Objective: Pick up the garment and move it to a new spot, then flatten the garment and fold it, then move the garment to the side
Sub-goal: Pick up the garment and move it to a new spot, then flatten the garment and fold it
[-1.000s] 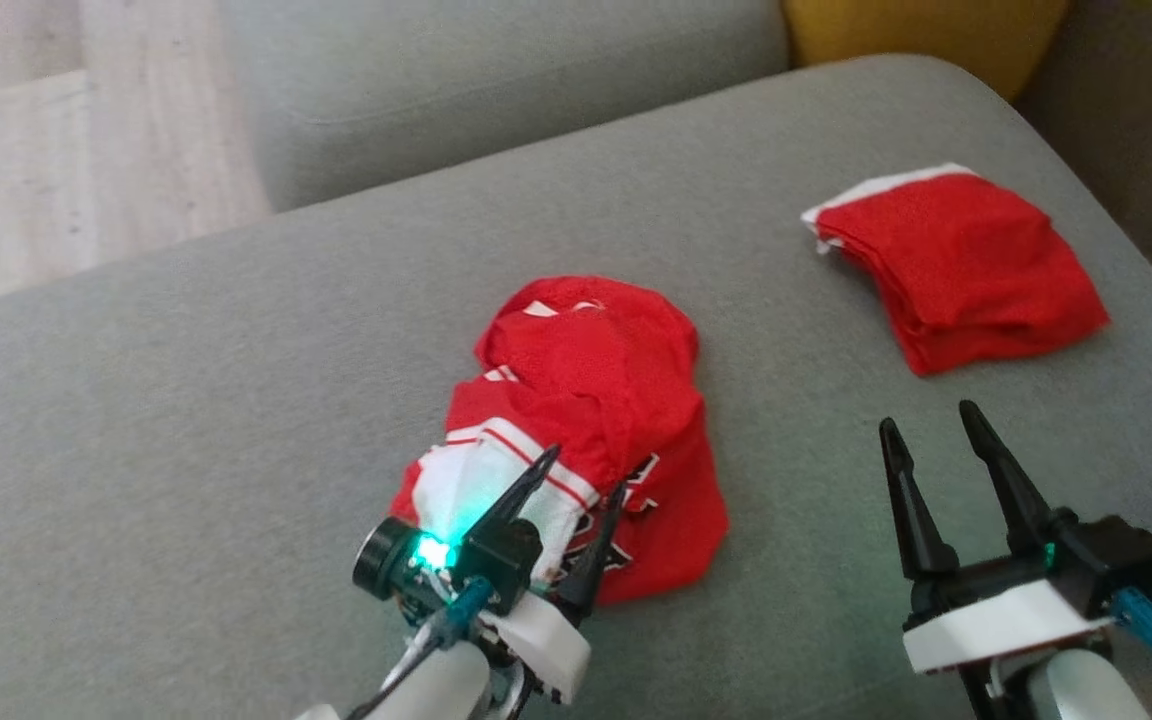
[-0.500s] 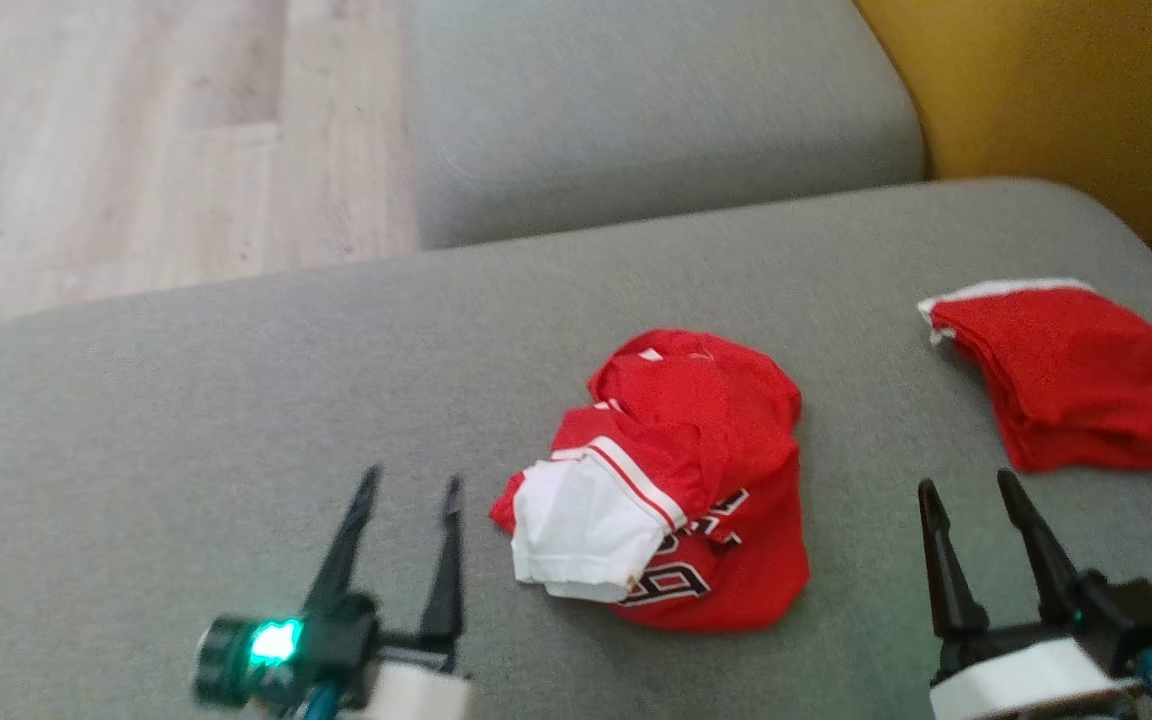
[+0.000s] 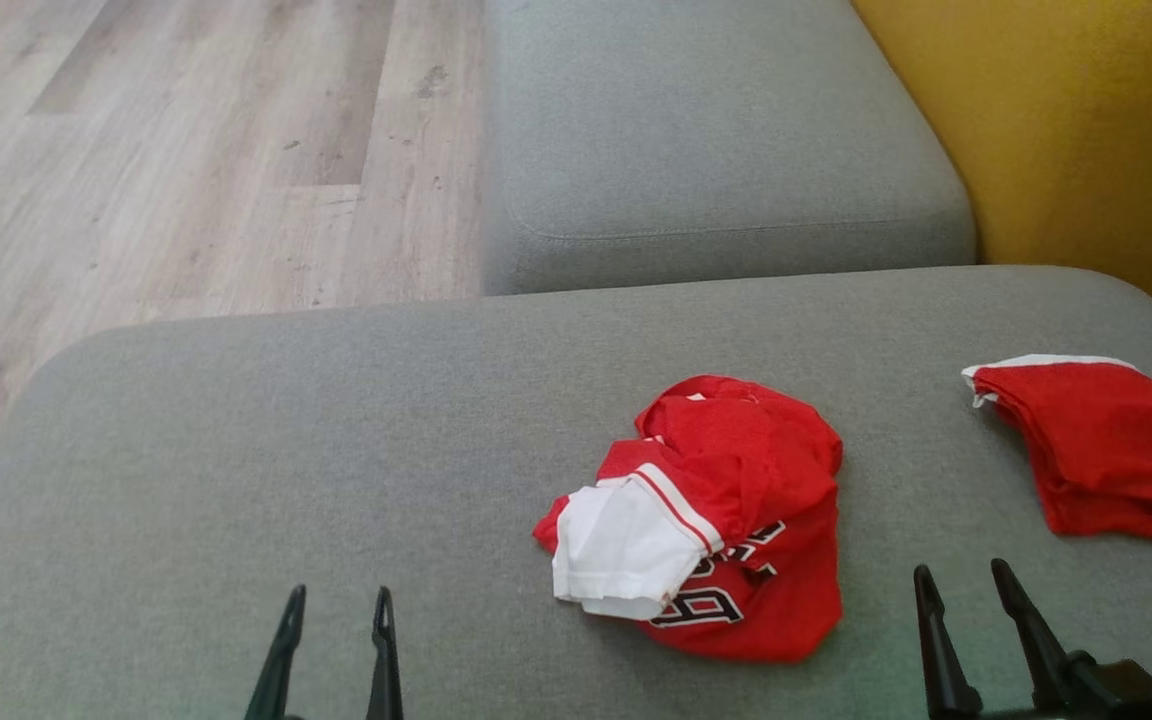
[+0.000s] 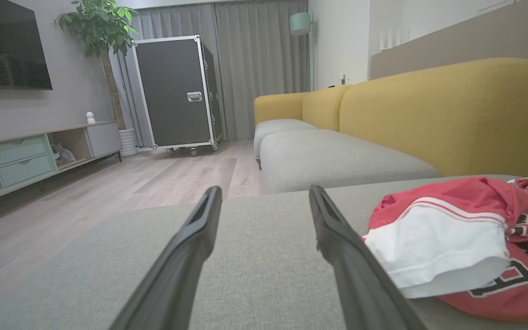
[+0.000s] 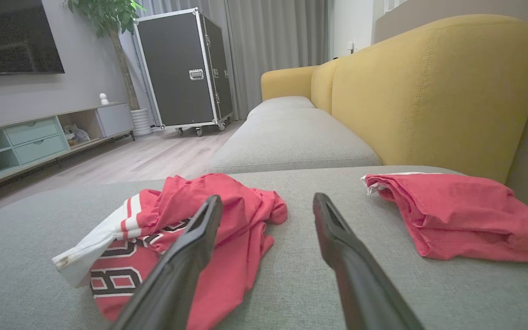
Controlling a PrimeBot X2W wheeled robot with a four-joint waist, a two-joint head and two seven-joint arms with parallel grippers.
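A grey fabric sofa seat (image 3: 336, 420) serves as the worktop in a living room with pale wood flooring (image 3: 186, 150) and a mustard-yellow sofa back (image 3: 1086, 130). A crumpled red mesh jersey with a white sleeve and black numerals (image 3: 726, 500) lies heaped right of the seat's middle, close to its near edge. A folded red garment (image 3: 1116, 450) sits well apart from it at the right edge.

The robot's left gripper (image 3: 339, 593) and right gripper (image 3: 961, 567) are poised at the near edge, one on either side of the heap. Both have their fingers spread wide and hold nothing, and neither touches the cloth.

To an onlooker, the jersey is neither flattened nor folded, so lifting it to a fresh spot appears to be the step in hand. The white sleeve, turned towards the left gripper, offers the clearest hold. A pinch on its loose lip should catch a single layer rather than the whole bundle. The right gripper would do best on the red hem at the heap's near right side, so that the two holds are set wide apart and the cloth can hang open once raised.

The wide bare stretch towards the seat's left edge looks the sensible landing place, as it keeps the jersey away from the folded garment. The mesh is limp and likely to slip, so the fingers should press down to the seat before closing. Dragging would only bunch the cloth, so it should be lifted clear of the seat.
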